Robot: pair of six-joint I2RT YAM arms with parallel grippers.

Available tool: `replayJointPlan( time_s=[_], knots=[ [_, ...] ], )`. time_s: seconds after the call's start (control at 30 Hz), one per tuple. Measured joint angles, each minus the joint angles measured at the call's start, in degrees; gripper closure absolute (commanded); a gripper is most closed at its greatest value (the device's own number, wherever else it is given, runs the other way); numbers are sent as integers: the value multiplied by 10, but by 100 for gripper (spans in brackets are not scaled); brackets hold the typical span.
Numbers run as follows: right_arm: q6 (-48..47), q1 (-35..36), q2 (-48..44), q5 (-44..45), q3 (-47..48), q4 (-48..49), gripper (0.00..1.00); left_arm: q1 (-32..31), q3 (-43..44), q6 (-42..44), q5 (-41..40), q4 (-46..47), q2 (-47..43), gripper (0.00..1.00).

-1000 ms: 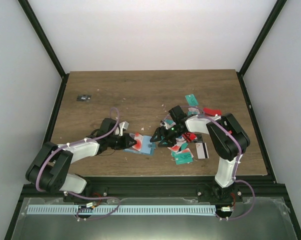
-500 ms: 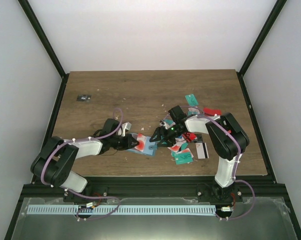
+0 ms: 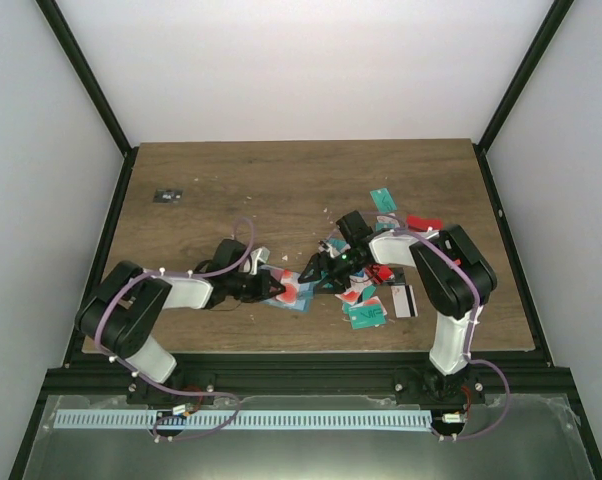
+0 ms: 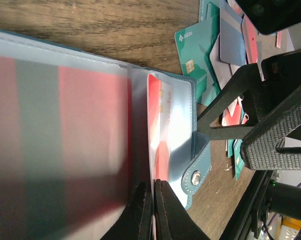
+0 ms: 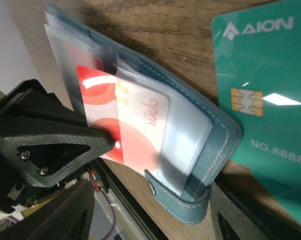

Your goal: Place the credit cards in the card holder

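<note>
Jaws, left: pressed together. I see the left gripper (image 4: 151, 189) pinching the near edge of the red card (image 5: 135, 120), with nothing else between the fingers.
Jaws, right: spread. The right gripper (image 3: 316, 277) stands at the strap end of the card holder (image 5: 223, 131), one finger on each side of it. I cannot tell if it presses down.
Card holder: it lies open and flat on the table (image 3: 281, 180), straight ahead of the left jaws and between the two grippers.
Red card: it is part way inside a clear pocket, and the outer part reaches back to the left fingertips.
Relation that matters: the pocket mouth faces the left jaws, and its closed end is on the side of the right jaws. As far as I can judge, the card runs in line with the left fingers, so a straight push forward should seat it.
Nearer arm: the left one, since it already has the card. I think the right one only steadies the far end.
Other credit cards (image 3: 373, 300): they lie loose behind the right jaws. One teal card (image 5: 270, 100) is just beside the holder.
Risk, my judgement: if the card tilts, its corner may catch on the pocket seam.
</note>
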Motion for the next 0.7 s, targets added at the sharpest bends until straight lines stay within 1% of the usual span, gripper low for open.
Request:
replayJointPlan(
  time_s=[0.13, 0.27, 0.47, 0.63, 0.7],
  knots=[
    [3, 0, 3, -3, 2, 1, 35, -6, 7, -7, 8, 8, 13, 96],
    [8, 0, 7, -6, 8, -3, 35, -15, 25, -10, 10, 6, 34, 89],
    [11, 0, 8, -6, 9, -4, 35, -20, 45, -7, 11, -26, 41, 67],
    [9, 2, 9, -2, 13, -2, 35, -31, 76, 8, -4, -125, 5, 46],
    [4, 3, 9, 3, 16, -5, 34, -33, 90, 17, -10, -172, -17, 40]
  ],
)
